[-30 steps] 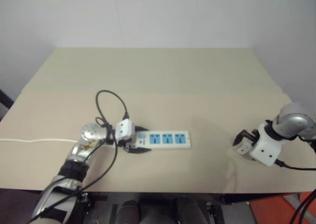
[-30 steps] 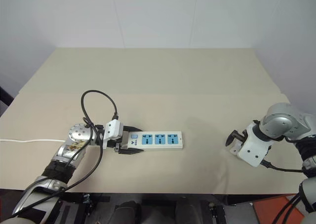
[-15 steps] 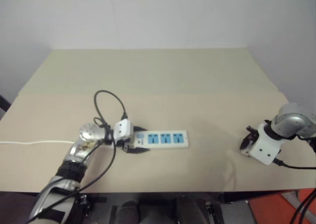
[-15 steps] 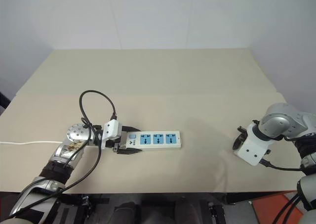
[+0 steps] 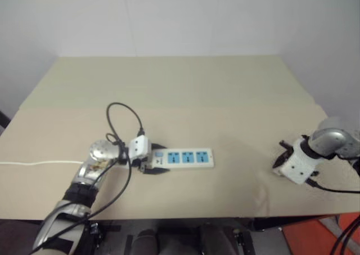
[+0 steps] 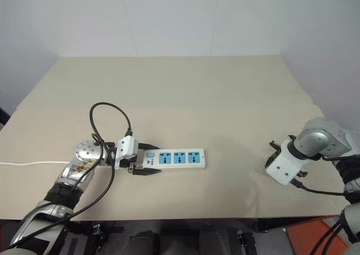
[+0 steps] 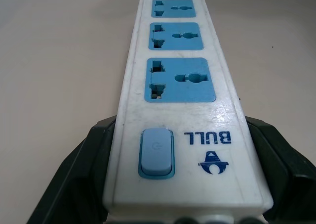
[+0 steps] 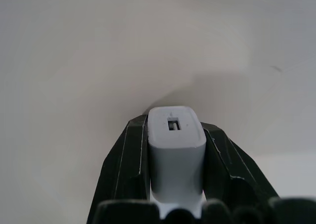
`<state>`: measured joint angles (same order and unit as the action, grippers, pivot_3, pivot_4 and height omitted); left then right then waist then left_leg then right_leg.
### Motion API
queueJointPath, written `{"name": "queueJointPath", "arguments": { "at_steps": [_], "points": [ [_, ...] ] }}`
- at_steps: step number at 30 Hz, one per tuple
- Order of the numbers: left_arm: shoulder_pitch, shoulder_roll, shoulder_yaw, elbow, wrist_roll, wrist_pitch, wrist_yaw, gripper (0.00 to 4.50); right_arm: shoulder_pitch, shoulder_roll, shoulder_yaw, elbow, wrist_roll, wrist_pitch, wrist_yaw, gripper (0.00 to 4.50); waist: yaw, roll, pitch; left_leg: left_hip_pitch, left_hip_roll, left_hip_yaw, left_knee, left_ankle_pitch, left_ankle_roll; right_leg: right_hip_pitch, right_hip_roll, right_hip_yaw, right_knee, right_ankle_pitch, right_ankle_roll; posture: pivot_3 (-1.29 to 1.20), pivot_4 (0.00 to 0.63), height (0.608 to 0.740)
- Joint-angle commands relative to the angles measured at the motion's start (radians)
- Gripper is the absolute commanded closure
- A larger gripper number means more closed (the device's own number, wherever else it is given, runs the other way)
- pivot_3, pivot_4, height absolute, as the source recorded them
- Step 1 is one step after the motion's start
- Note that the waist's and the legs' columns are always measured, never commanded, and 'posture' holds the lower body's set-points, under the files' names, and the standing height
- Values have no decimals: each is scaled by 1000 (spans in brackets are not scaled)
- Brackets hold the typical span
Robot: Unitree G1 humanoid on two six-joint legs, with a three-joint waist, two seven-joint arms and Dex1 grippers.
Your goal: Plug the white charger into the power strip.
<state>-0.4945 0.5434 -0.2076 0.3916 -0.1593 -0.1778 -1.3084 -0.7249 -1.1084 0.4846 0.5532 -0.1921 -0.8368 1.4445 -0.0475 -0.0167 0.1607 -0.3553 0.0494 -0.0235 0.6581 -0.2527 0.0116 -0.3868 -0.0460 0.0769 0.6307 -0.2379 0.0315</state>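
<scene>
- Right end effector [image 8: 177, 150] has snapped closed since a second ago, fingers wide then, and now clamps the white charger [image 8: 176, 135] at the lower right of the head view, low over the table [image 6: 185, 92].
- Left end effector [image 7: 177, 184] is clenched on the switch end of the power strip [image 6: 171, 159], pinning it flat at lower centre-left, its thin cord [image 6: 28, 162] running off the left edge.
- Charger and strip sit well apart, so the carry across comes next, I'd say.
- To do it well: lift clear, turn the prongs downward, line up squarely over one blue socket [image 7: 180, 79], then press straight down while the left keeps the strip from sliding.
- Hard to tell: the charger's prongs are hidden, only its port end shows, and from the head views the charger itself can't be picked out behind the white housing.
</scene>
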Motion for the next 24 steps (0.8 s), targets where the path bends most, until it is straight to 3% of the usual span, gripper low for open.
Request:
{"name": "queueJointPath", "arguments": {
  "at_steps": [1,6,11,18,24],
  "points": [
    [-22,5,-5,23,22,-16,0,1198,24,-27,-104,-230,242,372,106,3314,2,0,0,0,0,0,0,0,0,0,0,0,0,0,0,0,150,740],
    [-51,-13,-12,73,29,-47,-2,1198,-18,31,-233,-471,525,983,70,3314,7,0,0,-1,0,-1,0,0,0,0,0,-1,0,0,0,0,150,740],
    [-83,-36,-11,128,33,-78,-1,1198,-61,196,-387,-540,707,1313,-141,3314,10,0,0,-3,0,-1,0,0,0,-2,0,-2,-1,0,0,0,150,740],
    [-138,-66,-8,208,40,-101,-2,1198,8,470,-500,-652,803,1466,-455,3314,34,0,0,-18,0,-3,1,0,0,-16,0,-4,1,1,0,0,150,740],
    [-172,-86,-7,259,48,-125,-5,1198,109,607,-436,-703,773,1436,-511,3314,37,0,0,-22,0,-4,2,0,1,-18,0,-5,-1,1,2,0,150,740]
  ]
}}
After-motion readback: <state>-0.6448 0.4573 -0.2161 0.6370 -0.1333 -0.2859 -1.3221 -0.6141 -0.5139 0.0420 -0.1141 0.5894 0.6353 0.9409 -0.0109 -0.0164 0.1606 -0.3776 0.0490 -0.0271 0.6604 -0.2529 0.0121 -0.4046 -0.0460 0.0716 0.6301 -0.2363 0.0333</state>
